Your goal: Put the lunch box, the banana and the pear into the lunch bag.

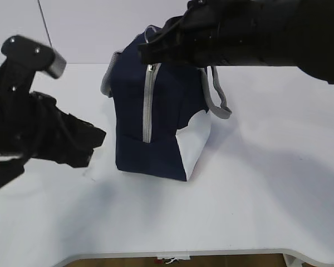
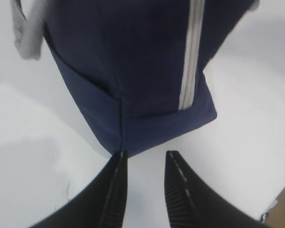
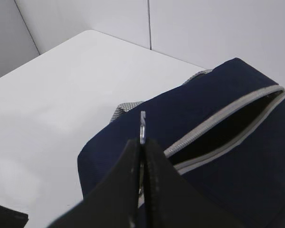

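The navy lunch bag point(image 1: 161, 133) stands on the white table with its grey zipper point(image 1: 148, 103) running down the near face. My right gripper point(image 3: 142, 141) is at the bag's top, shut on the metal ring pull point(image 3: 142, 124). Beside it the zipper point(image 3: 218, 121) gapes over a dark inside. My left gripper point(image 2: 145, 154) is open at the bag's point(image 2: 133, 61) lower corner, with only table between its fingers; the left fingertip point(image 2: 119, 159) is at the fabric edge. In the exterior view the left gripper point(image 1: 97, 139) sits left of the bag. The lunch box, banana and pear are out of view.
Grey webbing handles hang off the bag, one on the right point(image 1: 217, 100) and one on the left point(image 1: 107, 83). The table's front edge point(image 1: 183, 253) runs along the bottom. A pale wall stands behind the table.
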You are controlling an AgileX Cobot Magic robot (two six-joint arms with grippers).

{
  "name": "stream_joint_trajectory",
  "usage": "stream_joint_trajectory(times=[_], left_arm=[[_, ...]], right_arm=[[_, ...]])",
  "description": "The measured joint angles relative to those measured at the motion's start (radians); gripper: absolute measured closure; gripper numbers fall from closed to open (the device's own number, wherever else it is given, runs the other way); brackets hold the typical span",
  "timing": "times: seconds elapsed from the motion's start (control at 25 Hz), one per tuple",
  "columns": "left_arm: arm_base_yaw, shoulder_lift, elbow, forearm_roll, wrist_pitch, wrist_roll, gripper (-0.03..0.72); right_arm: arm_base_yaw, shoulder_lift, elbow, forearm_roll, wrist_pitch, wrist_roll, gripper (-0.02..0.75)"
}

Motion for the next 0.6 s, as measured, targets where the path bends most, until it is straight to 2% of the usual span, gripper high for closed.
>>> stream_joint_trajectory(times=[0.16, 0.32, 0.48, 0.6], left_arm=[[-0.076, 0.006, 0.069, -0.014, -0.155, 0.01, 0.481], [-0.087, 0.02, 0.07, -0.037, -0.224, 0.011, 0.481], [-0.087, 0.03, 0.07, -0.188, -0.274, 0.012, 0.47], [-0.087, 0.055, 0.07, -0.185, -0.297, 0.012, 0.423]], right_arm=[[-0.001, 0.0, 0.0, 0.0, 0.0, 0.0, 0.724], [-0.001, 0.002, 0.0, 0.0, 0.0, 0.0, 0.724], [-0.001, 0.005, -0.001, 0.0, 0.0, 0.0, 0.724], [-0.001, 0.006, -0.001, 0.0, -0.002, 0.0, 0.724]])
